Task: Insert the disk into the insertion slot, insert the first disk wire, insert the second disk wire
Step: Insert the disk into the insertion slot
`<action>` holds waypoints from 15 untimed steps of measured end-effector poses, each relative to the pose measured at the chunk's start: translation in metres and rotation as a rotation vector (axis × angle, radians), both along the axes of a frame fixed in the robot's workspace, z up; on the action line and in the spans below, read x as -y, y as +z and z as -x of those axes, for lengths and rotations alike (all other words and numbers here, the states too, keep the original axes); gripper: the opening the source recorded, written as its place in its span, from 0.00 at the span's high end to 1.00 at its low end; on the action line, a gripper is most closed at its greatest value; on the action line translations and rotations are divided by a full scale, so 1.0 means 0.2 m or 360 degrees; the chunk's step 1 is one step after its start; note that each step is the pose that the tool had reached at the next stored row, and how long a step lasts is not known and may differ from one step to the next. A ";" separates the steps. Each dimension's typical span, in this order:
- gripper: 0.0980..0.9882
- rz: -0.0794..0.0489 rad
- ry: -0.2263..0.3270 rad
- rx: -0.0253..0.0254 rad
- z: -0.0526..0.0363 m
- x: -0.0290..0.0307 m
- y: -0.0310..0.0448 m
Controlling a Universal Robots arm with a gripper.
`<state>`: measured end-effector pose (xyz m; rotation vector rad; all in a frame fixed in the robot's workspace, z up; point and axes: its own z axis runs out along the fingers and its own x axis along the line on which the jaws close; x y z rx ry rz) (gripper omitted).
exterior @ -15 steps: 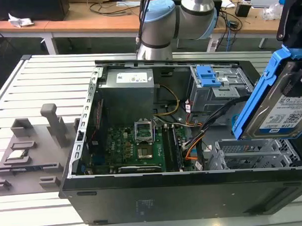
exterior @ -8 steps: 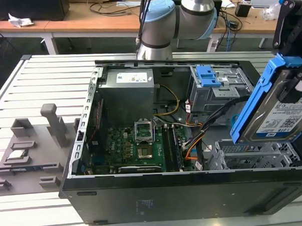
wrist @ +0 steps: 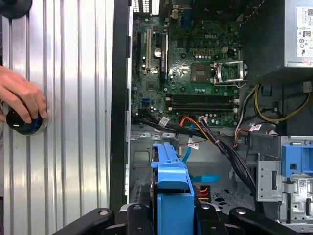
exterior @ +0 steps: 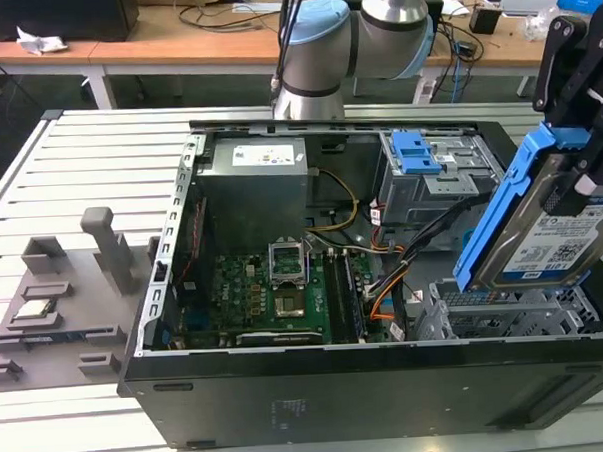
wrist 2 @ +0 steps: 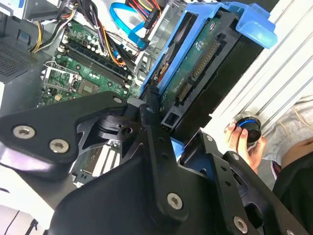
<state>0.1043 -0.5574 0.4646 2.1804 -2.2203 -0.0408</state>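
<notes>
My gripper [exterior: 582,159] is shut on the disk [exterior: 548,233], a silver drive with a white-and-blue label in a bright blue carrier. The disk hangs tilted at the exterior view's right, just above the insertion slot [exterior: 498,323], a silver perforated cage in the open computer case, and apart from it. In the second wrist view the disk [wrist 2: 205,61] sits between the black finger linkages, connector side showing. In the first wrist view the carrier's blue edge [wrist: 172,191] points over the case floor. A loose cable bundle [exterior: 415,249] with orange and blue leads lies beside the slot.
The grey cage with blue latches [exterior: 426,168] stands behind the slot. The motherboard [exterior: 274,287] and power supply [exterior: 254,173] occupy the case. A person's hand [wrist: 22,100] rests on a black knob [wrist: 20,123] on the slatted table beside the case. Grey fixtures [exterior: 59,297] sit at the exterior view's left.
</notes>
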 end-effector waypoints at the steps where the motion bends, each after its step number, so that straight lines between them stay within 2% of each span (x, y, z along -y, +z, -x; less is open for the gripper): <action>1: 0.70 0.0000 0.0000 0.00000 0.000 -0.001 -0.006; 6: 0.70 0.0000 0.0000 0.00000 0.000 -0.001 -0.050; 15: 0.70 0.0000 0.0000 0.00000 0.001 -0.002 -0.080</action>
